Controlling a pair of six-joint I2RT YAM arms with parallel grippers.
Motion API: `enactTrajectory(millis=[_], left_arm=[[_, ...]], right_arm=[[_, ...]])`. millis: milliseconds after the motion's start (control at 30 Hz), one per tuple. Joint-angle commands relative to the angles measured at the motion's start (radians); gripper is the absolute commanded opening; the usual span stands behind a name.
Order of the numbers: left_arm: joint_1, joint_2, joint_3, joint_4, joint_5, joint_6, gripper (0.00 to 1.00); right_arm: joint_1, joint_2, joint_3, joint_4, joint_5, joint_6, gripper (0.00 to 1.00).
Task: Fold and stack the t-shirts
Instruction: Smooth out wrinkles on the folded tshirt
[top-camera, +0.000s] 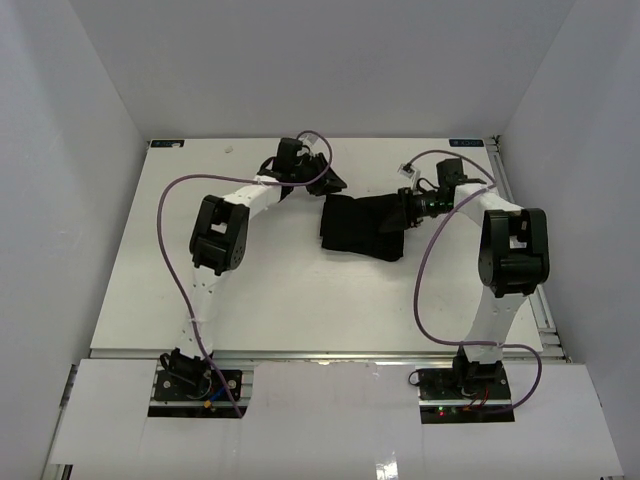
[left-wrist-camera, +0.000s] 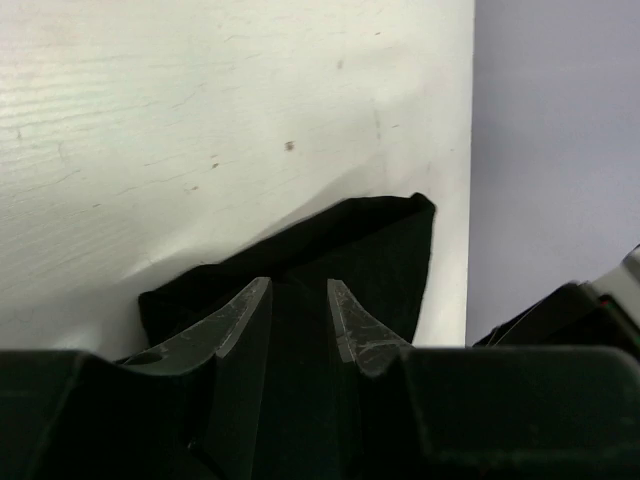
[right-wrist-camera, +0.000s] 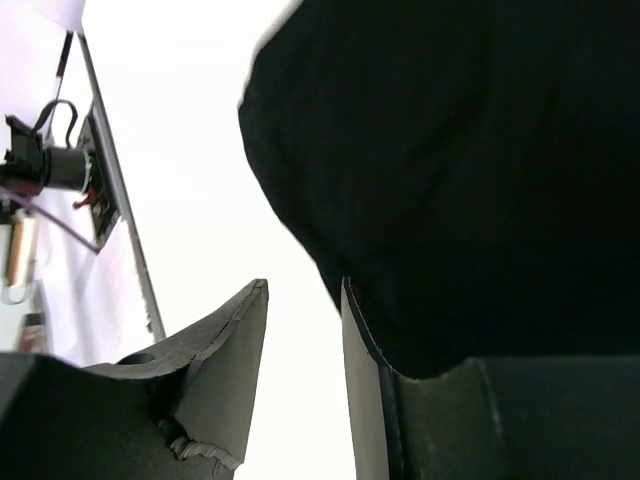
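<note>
One black t-shirt (top-camera: 362, 227) lies crumpled and partly folded on the white table, back of centre. My left gripper (top-camera: 328, 183) is at its back left corner. In the left wrist view the gripper (left-wrist-camera: 298, 292) has its jaws apart, with the black t-shirt (left-wrist-camera: 370, 250) lying just ahead of and under the fingertips. My right gripper (top-camera: 405, 208) is at the shirt's right edge. In the right wrist view the gripper (right-wrist-camera: 300, 300) is open with only white table between the jaws. The t-shirt (right-wrist-camera: 450, 170) lies against the outer side of its right finger (right-wrist-camera: 362, 390).
The white table (top-camera: 300, 300) is boxed in by pale walls on the left, back and right. Purple cables loop over both arms. The table's edge rail (right-wrist-camera: 110, 190) and the left arm's base show in the right wrist view. Part of the right arm (left-wrist-camera: 570, 315) shows in the left wrist view.
</note>
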Motion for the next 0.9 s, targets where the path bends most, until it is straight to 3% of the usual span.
enactTrajectory(millis=[0,100,300,467,867], left_arm=[[0.006,-0.188,0.029,0.013,0.029,0.033,0.4],[-0.009,-0.32,-0.099,0.043,0.118,0.039,0.4],[-0.063,-0.367,-0.221,0.054,0.226,0.03,0.4],[-0.111,-0.364,-0.339,0.158,0.295,-0.016,0.4],[-0.148,-0.199,-0.351,0.153,0.306,0.009,0.4]], right_arm=[[-0.023,-0.019,0.149,-0.074,-0.047,-0.063,0.42],[-0.035,0.087,0.279,-0.005,-0.039,0.076,0.44],[-0.037,0.256,0.465,-0.046,-0.041,0.193,0.45],[-0.035,0.3,0.487,0.032,-0.053,0.262,0.45],[-0.035,0.389,0.494,0.107,-0.026,0.33,0.45]])
